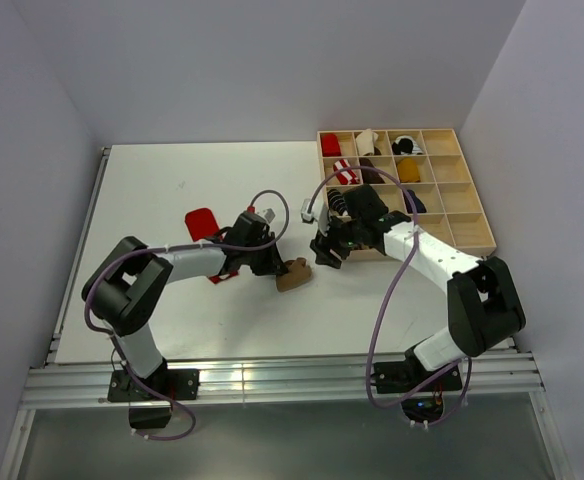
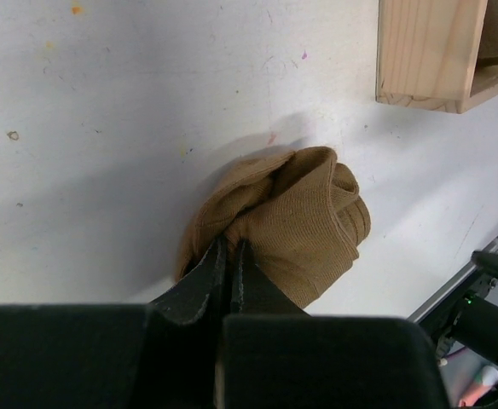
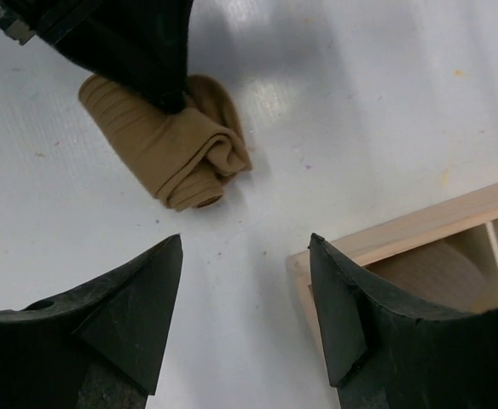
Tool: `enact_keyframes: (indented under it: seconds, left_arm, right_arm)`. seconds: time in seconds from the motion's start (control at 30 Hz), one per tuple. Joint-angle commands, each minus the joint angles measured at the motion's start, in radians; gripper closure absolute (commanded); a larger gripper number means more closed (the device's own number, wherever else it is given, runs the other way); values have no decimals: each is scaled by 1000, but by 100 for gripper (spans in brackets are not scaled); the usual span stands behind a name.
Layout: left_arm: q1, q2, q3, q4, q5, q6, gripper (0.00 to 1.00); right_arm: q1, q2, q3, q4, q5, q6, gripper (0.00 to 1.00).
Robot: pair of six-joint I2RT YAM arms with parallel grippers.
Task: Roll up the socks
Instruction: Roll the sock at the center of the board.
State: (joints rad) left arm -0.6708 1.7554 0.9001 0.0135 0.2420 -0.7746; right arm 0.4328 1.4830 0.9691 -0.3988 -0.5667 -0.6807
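A tan-brown sock lies rolled into a bundle on the white table, in front of the tray's near-left corner. My left gripper is shut on its near edge, and the left wrist view shows the fingertips pinched into the tan fabric. My right gripper stands open just right of the bundle, apart from it. In the right wrist view its jaws are wide with only bare table between them, and the tan roll lies beyond them. The red sock lies flat behind the left arm.
A wooden compartment tray at the back right holds several sock bundles, among them a red-and-white striped one and a mustard one. Its corner sits close to my right finger. The table's near edge meets a metal rail.
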Motion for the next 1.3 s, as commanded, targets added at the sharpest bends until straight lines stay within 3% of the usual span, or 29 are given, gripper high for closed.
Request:
enact_keyframes:
  seconds: [0.0, 0.13, 0.33, 0.63, 0.8, 1.27]
  left_arm:
    - [-3, 81, -32, -214, -6, 66, 100]
    - [11, 104, -23, -228, 19, 74, 100]
    - [17, 128, 36, -328, 46, 112, 100]
    - [50, 199, 120, -440, 124, 167, 100]
    - [54, 242, 160, -469, 158, 195, 100]
    - [57, 286, 186, -475, 206, 218, 100]
  right_arm:
    - [-9, -18, 2, 94, -1, 36, 32]
    - [-22, -35, -20, 112, -16, 27, 32]
    - [10, -116, -95, 104, 8, -111, 32]
    - [194, -190, -237, 190, 163, -244, 29]
    - [290, -175, -264, 233, 226, -270, 29]
    - [342, -43, -195, 244, 266, -315, 29]
